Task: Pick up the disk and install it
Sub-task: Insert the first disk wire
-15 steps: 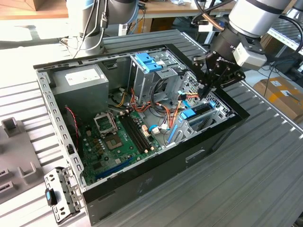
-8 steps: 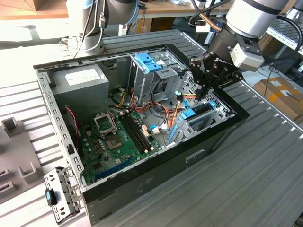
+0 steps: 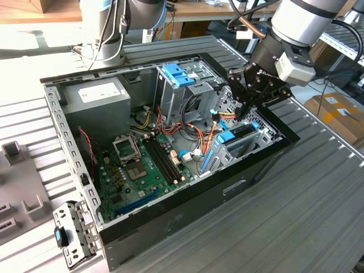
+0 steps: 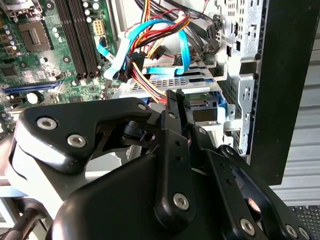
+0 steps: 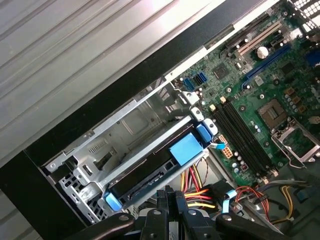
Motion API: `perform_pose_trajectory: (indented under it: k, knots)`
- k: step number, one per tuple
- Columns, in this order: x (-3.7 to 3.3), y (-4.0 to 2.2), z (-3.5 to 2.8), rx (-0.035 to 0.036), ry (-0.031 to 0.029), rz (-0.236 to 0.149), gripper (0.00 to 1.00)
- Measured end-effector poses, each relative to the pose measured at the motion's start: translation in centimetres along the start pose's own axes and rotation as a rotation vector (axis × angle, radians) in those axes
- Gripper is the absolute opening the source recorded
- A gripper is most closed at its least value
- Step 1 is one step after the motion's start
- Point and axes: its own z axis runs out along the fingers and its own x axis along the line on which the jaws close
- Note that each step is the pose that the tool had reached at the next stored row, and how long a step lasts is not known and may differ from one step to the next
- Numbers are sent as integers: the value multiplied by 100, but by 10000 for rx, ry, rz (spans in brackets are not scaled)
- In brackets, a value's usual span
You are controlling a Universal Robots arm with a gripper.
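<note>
The disk [image 3: 238, 134] is seen right of centre in the exterior view, lying in the metal bay [image 3: 259, 142] of the computer case [image 3: 187, 219]. The end effector [image 3: 241, 111] hangs just above it, fingers nearly shut on a cable. Coloured wires [image 3: 211, 132] are bunched beside it

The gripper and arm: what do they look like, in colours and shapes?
The arm is a silver-grey tube with a dark joint and black cables beside it. The gripper is matte black, built of angular linked plates with silver screw heads and slim flat fingers.
</note>
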Motion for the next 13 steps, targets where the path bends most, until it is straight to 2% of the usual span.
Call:
perform_pose_trajectory:
  k: [7, 13]
  knots:
    - [2, -2, 3, 22, 5, 494, 17]
    - [2, -1, 3, 35, 7, 755, 17]
